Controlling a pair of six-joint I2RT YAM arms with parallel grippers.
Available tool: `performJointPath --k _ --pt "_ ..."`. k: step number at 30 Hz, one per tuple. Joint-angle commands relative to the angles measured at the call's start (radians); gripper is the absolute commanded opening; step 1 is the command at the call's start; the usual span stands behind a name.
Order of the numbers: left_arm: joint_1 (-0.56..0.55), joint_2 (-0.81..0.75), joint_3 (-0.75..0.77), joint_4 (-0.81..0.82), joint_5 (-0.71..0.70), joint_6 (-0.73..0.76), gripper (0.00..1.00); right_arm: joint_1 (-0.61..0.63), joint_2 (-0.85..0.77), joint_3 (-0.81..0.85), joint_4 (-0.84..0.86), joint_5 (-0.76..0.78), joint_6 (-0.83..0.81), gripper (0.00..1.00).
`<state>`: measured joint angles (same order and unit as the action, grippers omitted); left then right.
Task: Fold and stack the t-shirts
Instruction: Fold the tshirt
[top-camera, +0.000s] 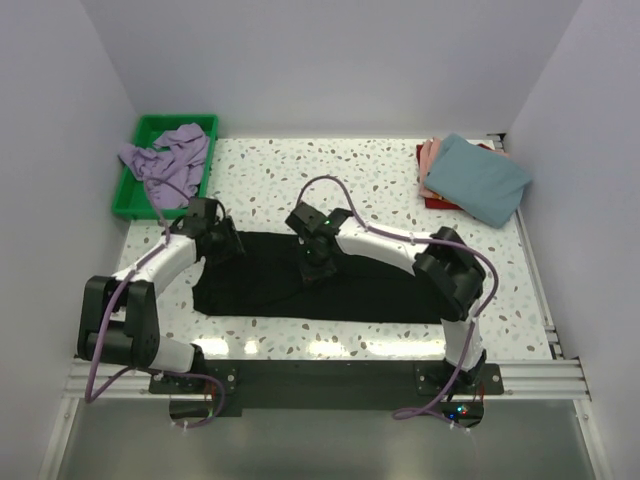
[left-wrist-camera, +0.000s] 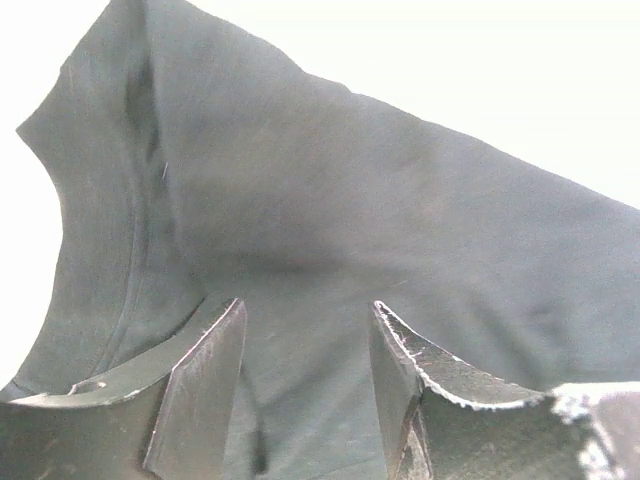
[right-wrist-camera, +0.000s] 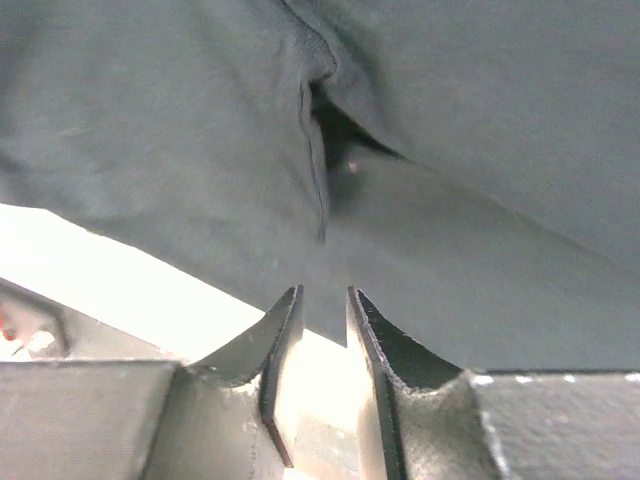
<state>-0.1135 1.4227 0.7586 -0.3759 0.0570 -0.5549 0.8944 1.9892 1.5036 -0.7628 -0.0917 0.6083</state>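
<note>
The large black t-shirt (top-camera: 330, 285) lies spread across the middle of the table. My left gripper (top-camera: 226, 243) is at its far left corner; in the left wrist view the left gripper (left-wrist-camera: 305, 335) is open with black cloth (left-wrist-camera: 330, 200) under and beyond the fingers. My right gripper (top-camera: 312, 264) is over the shirt's middle toward its near edge. In the right wrist view the right gripper (right-wrist-camera: 323, 300) is open by only a narrow gap, its tips at an edge of the black cloth (right-wrist-camera: 470, 230), with nothing clamped. A lavender t-shirt (top-camera: 168, 155) lies crumpled in the green tray.
The green tray (top-camera: 128, 195) stands at the far left. At the far right is a stack with the teal-blue t-shirt (top-camera: 475, 178) on top, the pink one (top-camera: 428, 160) and the dark red one (top-camera: 436, 203) showing under it. White walls close in on three sides.
</note>
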Motion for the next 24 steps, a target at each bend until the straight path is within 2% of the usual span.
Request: performJointPath --k 1,5,7,13,17,24 --pt "0.003 -0.041 0.145 -0.04 0.004 0.015 0.57 -0.076 -0.167 -0.026 -0.041 0.006 -0.038 0.28" --pt "0.003 -0.07 0.278 -0.119 -0.026 0.016 0.59 -0.233 -0.305 -0.105 0.0 -0.034 -0.08 0.32" --pt "0.003 -0.079 0.3 -0.133 -0.054 0.016 0.6 -0.317 -0.316 -0.111 -0.007 -0.02 -0.142 0.34" --pt "0.014 -0.004 0.305 -0.152 -0.149 0.046 0.59 -0.494 -0.288 -0.121 -0.007 0.001 -0.212 0.34" --pt "0.032 0.054 0.285 -0.123 -0.148 0.064 0.55 -0.607 -0.297 -0.177 0.031 -0.006 -0.194 0.33" --pt "0.075 0.152 0.295 -0.067 -0.131 0.064 0.55 -0.767 -0.3 -0.235 0.019 0.089 -0.222 0.33"
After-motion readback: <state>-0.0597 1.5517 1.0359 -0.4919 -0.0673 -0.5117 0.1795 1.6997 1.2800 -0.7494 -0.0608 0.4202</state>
